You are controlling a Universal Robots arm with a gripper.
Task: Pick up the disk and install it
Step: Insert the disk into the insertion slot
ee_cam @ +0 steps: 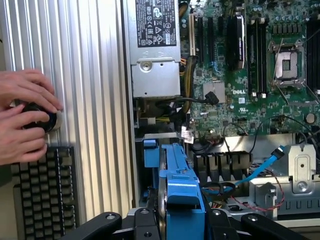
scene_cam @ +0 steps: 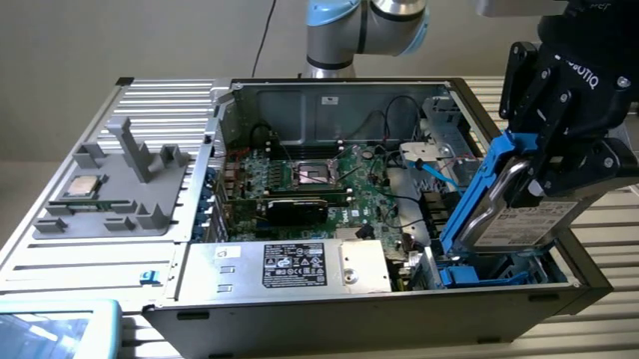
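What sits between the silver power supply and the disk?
Loose cables fill the gap between power supply and disk, in the exterior view.

Pretty bright and even overall, soft shadows inside the computer case (scene_cam: pixel 330 105), bit of glare off the ribbed counter (ee_cam: pixel 95 75).

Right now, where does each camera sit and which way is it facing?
Exterior view: raised outside the computer case, looking down into it; shows the arm and gripper holding the disk tilted.
Wrist view: on the wrist, looking down past the gripper into the case; a person's hands beside it.
Both share the disk, motherboard and power supply.
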